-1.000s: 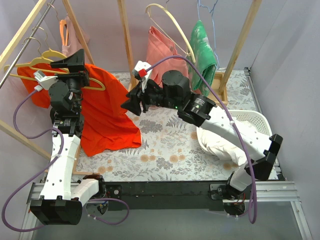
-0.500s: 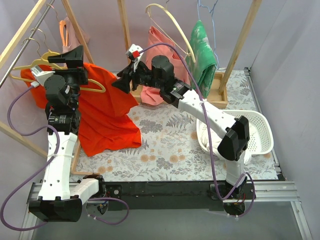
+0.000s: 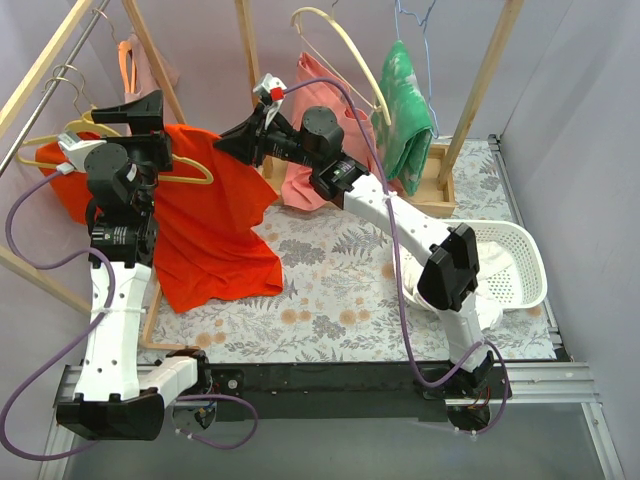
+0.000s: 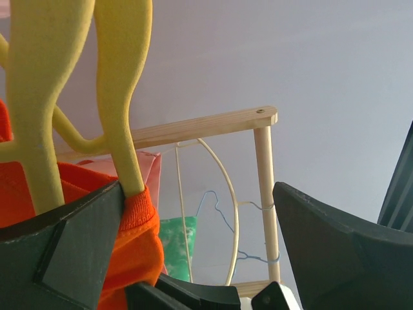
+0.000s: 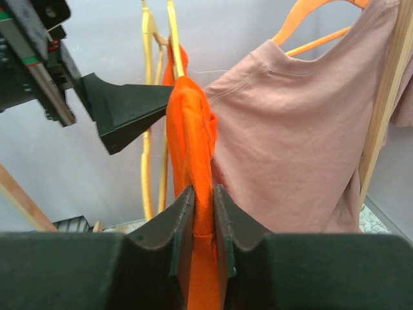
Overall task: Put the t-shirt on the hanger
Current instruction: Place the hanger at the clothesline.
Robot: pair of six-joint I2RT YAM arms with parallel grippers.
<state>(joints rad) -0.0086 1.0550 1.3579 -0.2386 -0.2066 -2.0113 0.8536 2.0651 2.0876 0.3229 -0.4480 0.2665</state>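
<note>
Right gripper point(image 5: 199, 210): jaws nearly shut, pinching a vertical fold of the red-orange t-shirt point(image 3: 210, 230). In the right wrist view the cloth fills the narrow gap between both fingers.

Left gripper point(image 3: 132, 112): jaws wide apart. In the left wrist view one arm of the pale-yellow hanger point(image 4: 122, 97) runs down against the left-hand finger point(image 4: 64, 239), with the shirt's ribbed collar bunched at that contact. The other finger point(image 4: 342, 252) stands well clear, so I log no clamp.

Pose: the left arm stands nearly upright over the table's left edge, with its wrist up at the rack rail. The right arm reaches from the near-right corner diagonally across to the far-left area, almost fully extended, its fingertips close to the left gripper.

T-shirt position: draped over the hanger above the far-left corner. The body hangs down with the hem spread on the floral tabletop point(image 3: 340, 290) near the left edge.

View differences:
- The overhead view alone shows the white basket point(image 3: 525, 265) at the right edge.
- The right wrist view shows a dusty-pink t-shirt point(image 5: 290, 142) on an orange hanger point(image 5: 316, 13), just behind the pinched fold.
- The left wrist view shows a wooden post point(image 4: 266, 187) and a thin cream curved hanger point(image 4: 227, 194) beyond the jaws.
</note>
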